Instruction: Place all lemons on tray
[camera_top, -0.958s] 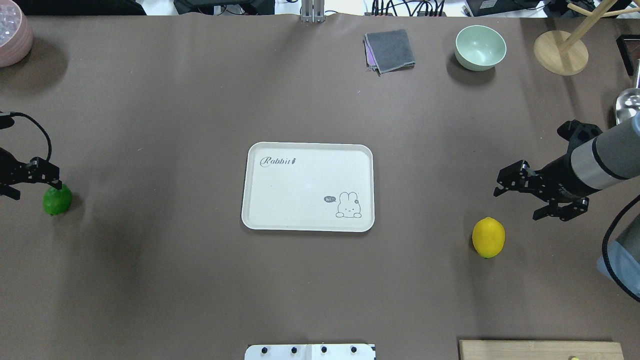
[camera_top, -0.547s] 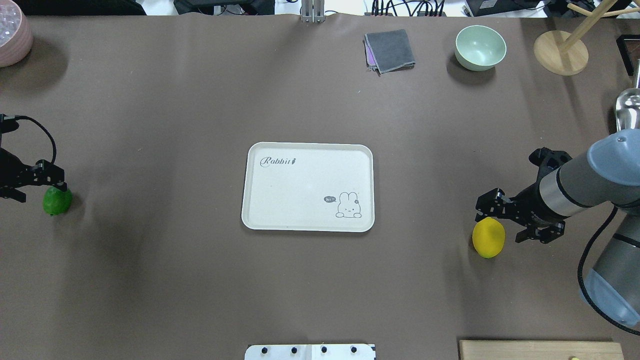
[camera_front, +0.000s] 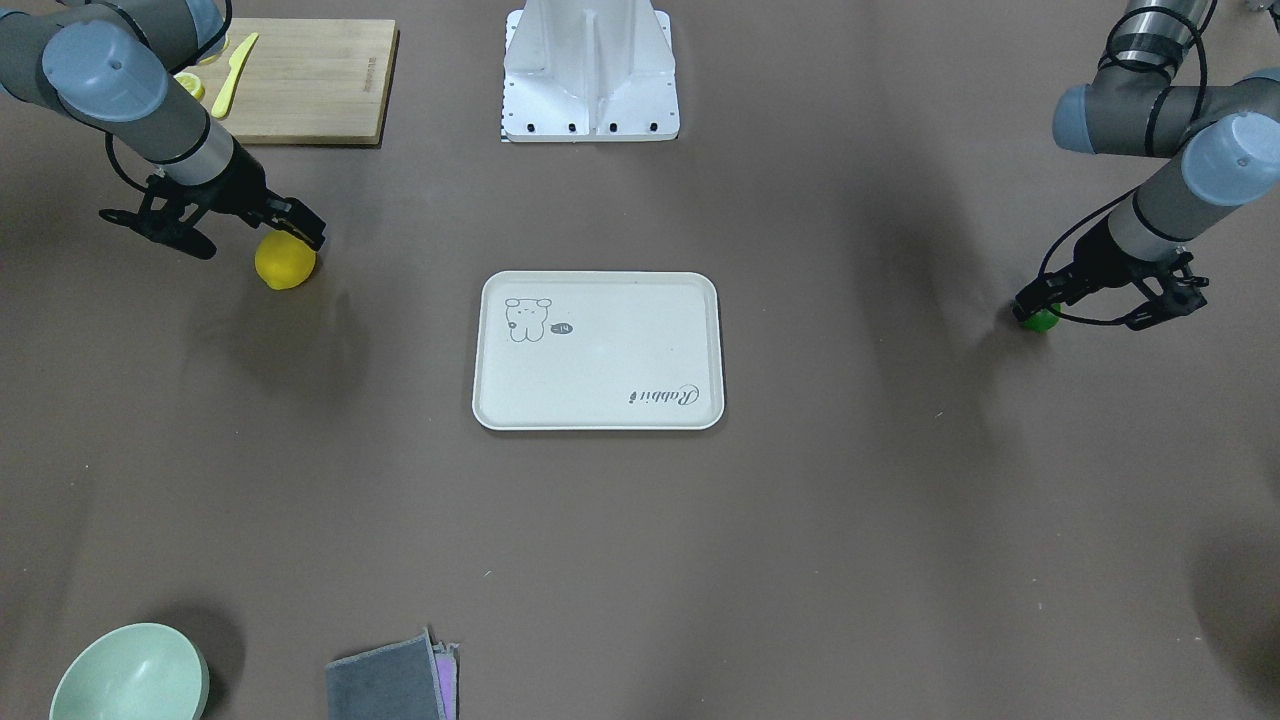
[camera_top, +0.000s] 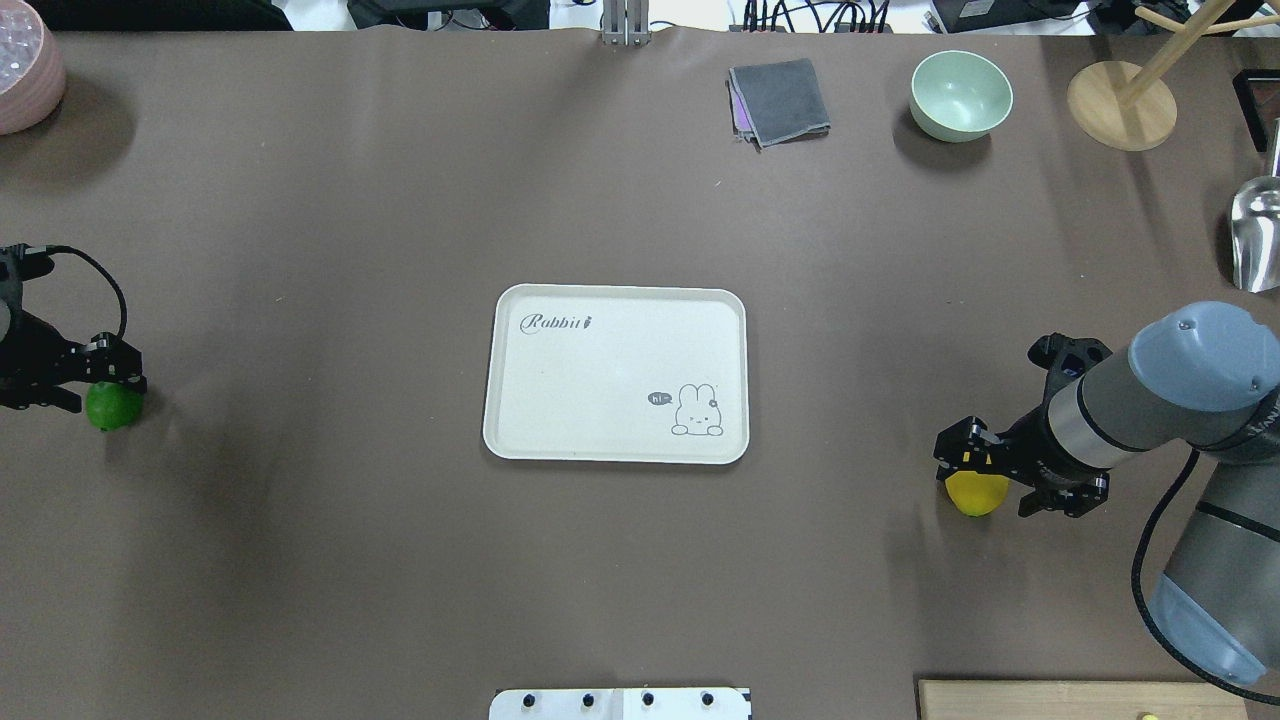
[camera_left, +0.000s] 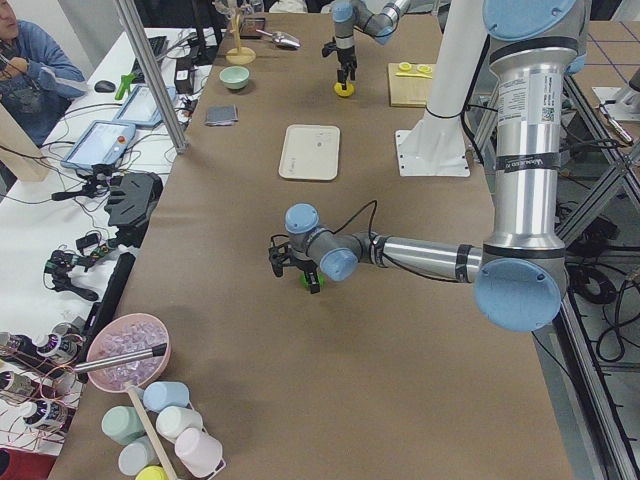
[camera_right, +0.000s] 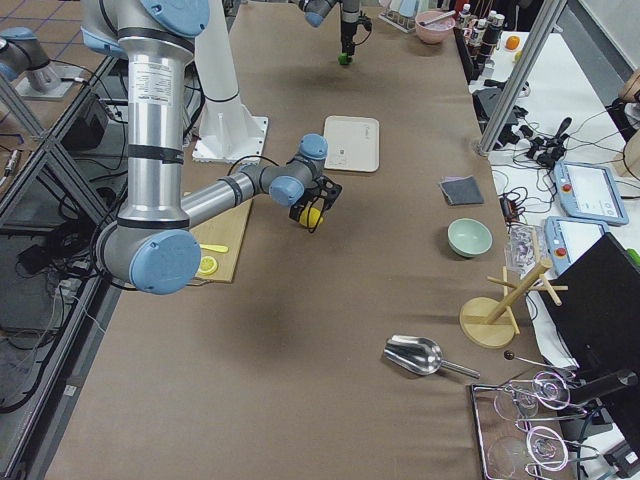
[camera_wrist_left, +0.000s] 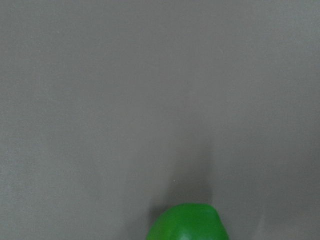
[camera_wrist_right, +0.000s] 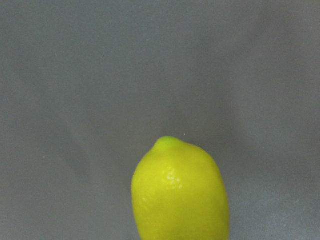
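Yellow lemon (camera_top: 975, 492) lies on the brown table (camera_top: 400, 560), well to the robot's right of the tray (camera_top: 600, 370). Green lemon (camera_top: 112, 408) lies on the table far out on the left. Neither is on the tray, which sits mid-table. Right gripper (camera_top: 988, 482) low over the yellow lemon, jaws spread, nothing gripped. Left gripper (camera_top: 105, 392) low over the green one, jaws spread too. Contact with either fruit: cannot tell.
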